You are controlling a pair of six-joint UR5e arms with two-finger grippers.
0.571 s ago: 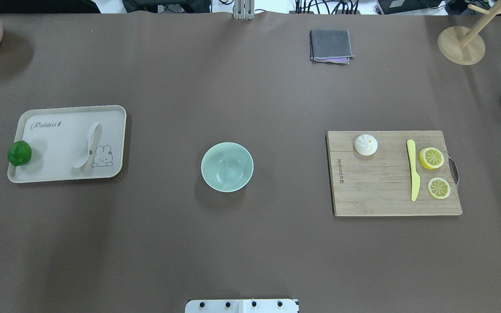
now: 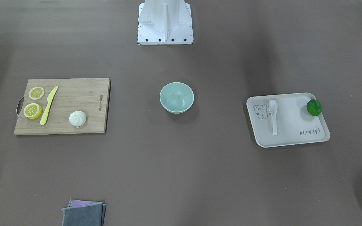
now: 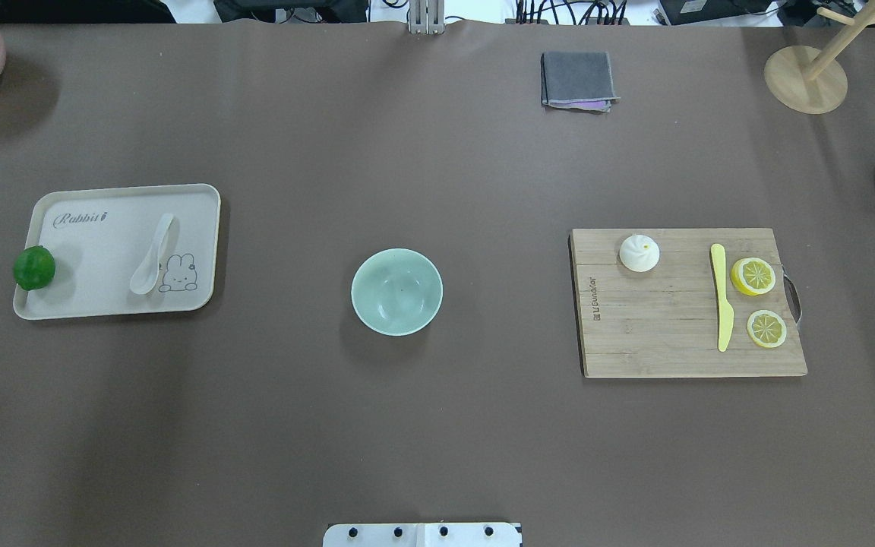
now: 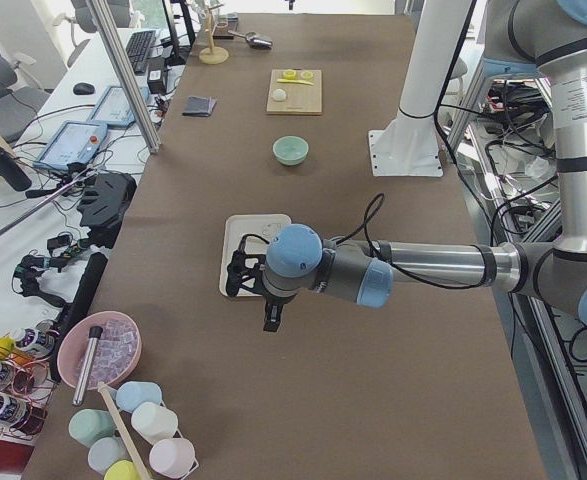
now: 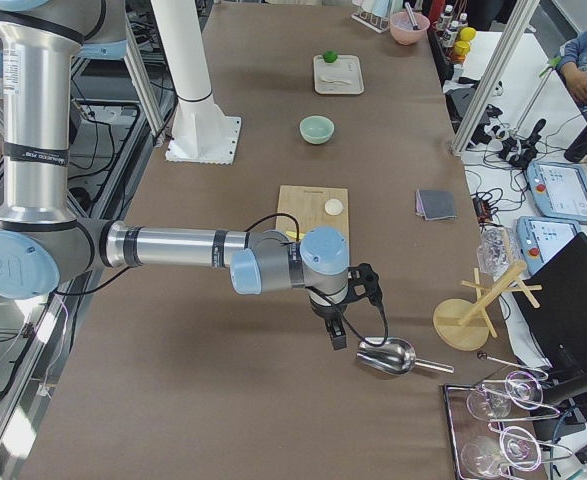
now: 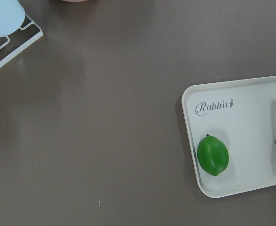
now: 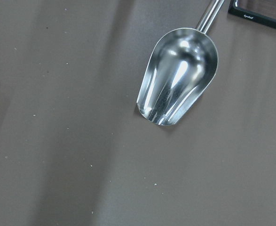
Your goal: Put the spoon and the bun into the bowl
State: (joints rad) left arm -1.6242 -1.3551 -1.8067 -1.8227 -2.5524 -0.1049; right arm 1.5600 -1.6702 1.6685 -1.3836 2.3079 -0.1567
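The spoon has moved slightly: we are seeing the small white soup spoon (image 3: 150, 254) lying on the beige rabbit tray (image 3: 96, 251), the pleated white bun (image 3: 639, 253) on the wooden cutting board (image 3: 665, 334), and the mint-green bowl (image 3: 397, 292) on the tabletop between them. We cannot tell whether the left gripper (image 4: 270, 318) or the right gripper (image 5: 336, 337) is clenched.

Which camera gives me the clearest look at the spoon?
Overhead exterior: the spoon lies whole and unobstructed on the tray. Front-facing shows it about as well; the left wrist camera crops it at the frame edge; exterior right shows it tiny; the rest don't show it clearly.
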